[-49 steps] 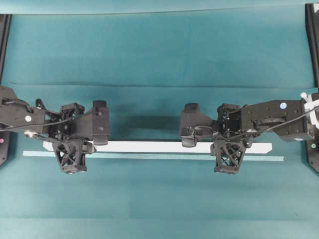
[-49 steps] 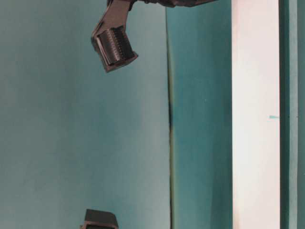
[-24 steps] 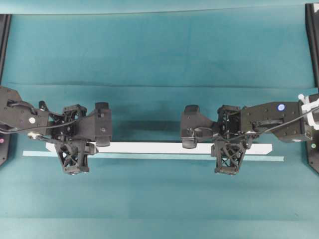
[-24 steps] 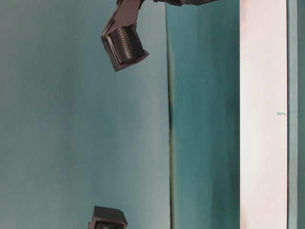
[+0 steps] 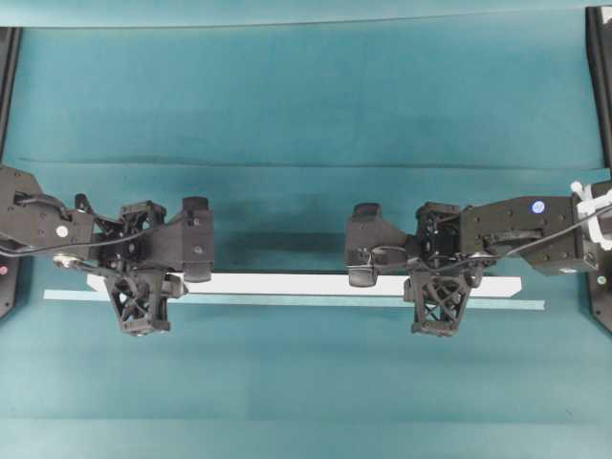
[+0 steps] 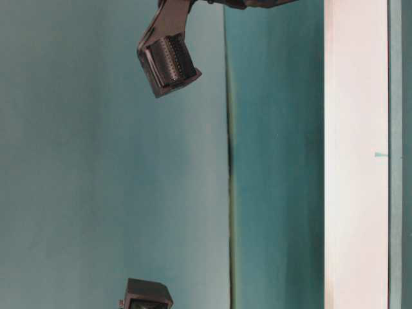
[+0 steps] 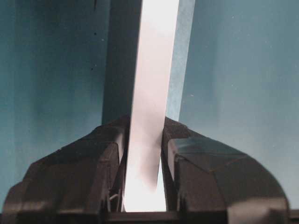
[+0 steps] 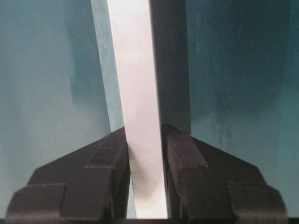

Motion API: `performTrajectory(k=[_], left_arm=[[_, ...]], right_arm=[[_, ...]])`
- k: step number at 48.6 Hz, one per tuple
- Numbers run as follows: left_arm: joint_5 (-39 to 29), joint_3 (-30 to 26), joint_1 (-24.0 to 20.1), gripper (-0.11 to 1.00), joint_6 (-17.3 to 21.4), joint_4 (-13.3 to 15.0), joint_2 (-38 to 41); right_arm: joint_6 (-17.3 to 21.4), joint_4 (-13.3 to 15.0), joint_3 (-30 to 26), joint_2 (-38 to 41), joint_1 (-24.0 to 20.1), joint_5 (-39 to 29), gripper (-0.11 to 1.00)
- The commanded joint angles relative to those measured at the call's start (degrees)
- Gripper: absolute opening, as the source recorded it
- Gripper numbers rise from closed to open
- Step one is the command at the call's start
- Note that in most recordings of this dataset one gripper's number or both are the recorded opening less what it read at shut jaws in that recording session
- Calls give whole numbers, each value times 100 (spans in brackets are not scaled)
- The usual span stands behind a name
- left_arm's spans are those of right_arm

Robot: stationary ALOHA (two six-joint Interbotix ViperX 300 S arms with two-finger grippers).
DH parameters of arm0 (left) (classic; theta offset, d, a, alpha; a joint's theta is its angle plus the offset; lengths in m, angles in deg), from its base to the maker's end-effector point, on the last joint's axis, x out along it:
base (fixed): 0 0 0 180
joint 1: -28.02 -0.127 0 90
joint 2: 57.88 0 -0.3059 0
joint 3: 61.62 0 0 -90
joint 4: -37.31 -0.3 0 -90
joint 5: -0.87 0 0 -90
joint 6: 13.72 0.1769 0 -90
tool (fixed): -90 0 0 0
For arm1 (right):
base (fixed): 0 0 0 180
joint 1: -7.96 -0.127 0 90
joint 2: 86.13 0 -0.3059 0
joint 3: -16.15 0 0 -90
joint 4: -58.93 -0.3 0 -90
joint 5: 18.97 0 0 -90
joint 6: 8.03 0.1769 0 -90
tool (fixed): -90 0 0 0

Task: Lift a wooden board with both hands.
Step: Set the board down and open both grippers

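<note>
Teal table (image 5: 306,86): wooden board (image 5: 287,283) between both pincers.

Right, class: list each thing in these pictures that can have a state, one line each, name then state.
Long flat white wooden board: clamped near both ends, level.
Left black lattice-framed pincer: shut on the board.
Right black lattice-framed pincer: shut on the board.
Thin pale teal strip: flat on table.

I can't read any text, label, brand or number anywhere in my camera views.
</note>
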Motion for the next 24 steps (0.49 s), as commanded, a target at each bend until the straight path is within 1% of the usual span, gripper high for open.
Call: performTrajectory(k=[1,13,19,24], left_arm=[[18,-18,0,18,0,0,-35],[88,-44,0,18,26,0,-53],[62,-35,0,18,35,9,-53],[44,-79,26,18,114,0,-70]], right_arm=[[26,-18,0,44,-44,105,21],[35,-18,35,18,-35,334,21],[26,-18,44,18,-18,343,21],[18,-26,53,18,0,343,22]])
